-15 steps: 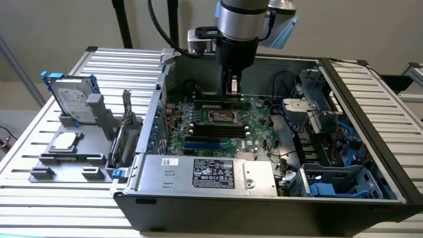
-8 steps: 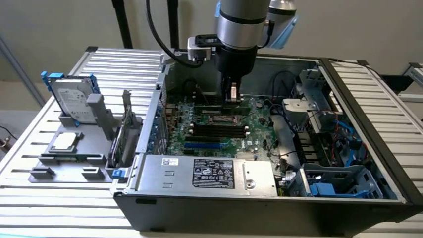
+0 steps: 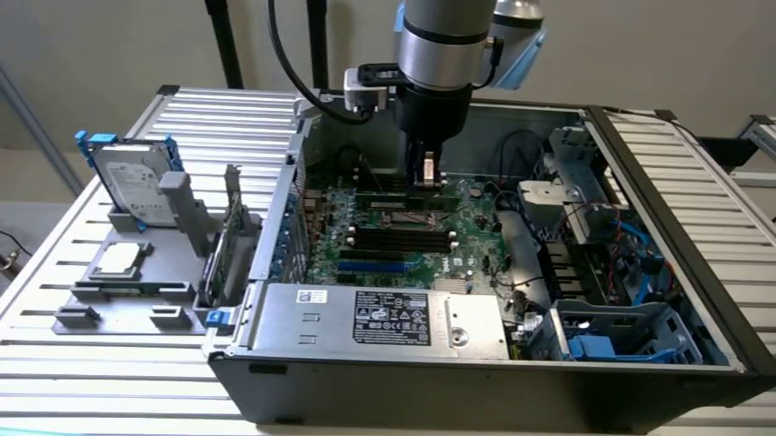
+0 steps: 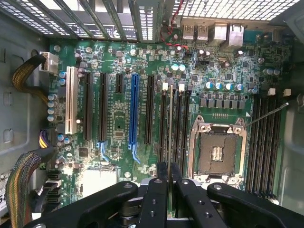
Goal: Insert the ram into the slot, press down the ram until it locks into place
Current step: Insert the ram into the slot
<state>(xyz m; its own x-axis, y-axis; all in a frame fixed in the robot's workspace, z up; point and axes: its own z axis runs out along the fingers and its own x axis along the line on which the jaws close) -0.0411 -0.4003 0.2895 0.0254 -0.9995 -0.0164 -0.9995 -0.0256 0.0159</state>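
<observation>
The case [image 3: 485, 386] is open on top. A silver power supply [image 3: 376, 316] blocks its front edge in the exterior view. Cables [image 3: 591, 238] and a blue drive bay [image 3: 619, 338] crowd the edge at the exterior view's right. Around the ram [image 4: 170, 123], pinched in the fingers [image 4: 156, 199], the motherboard [image 4: 118, 133] carries only low parts.

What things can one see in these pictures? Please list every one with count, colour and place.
computer case: one, dark grey, on the slatted table.
motherboard: one, green, inside the case.
memory slots: several, black, beside the CPU socket.
blue slot: one, blue, on the motherboard.
hard drive: one, silver, in the grey fixture, the exterior view's left.
labelled metal box: one, silver, in the case.
ram: two, greenish, one edge-on above the memory slots, one in the grey fixture.
end effector: one, black, shut on the ram.
</observation>
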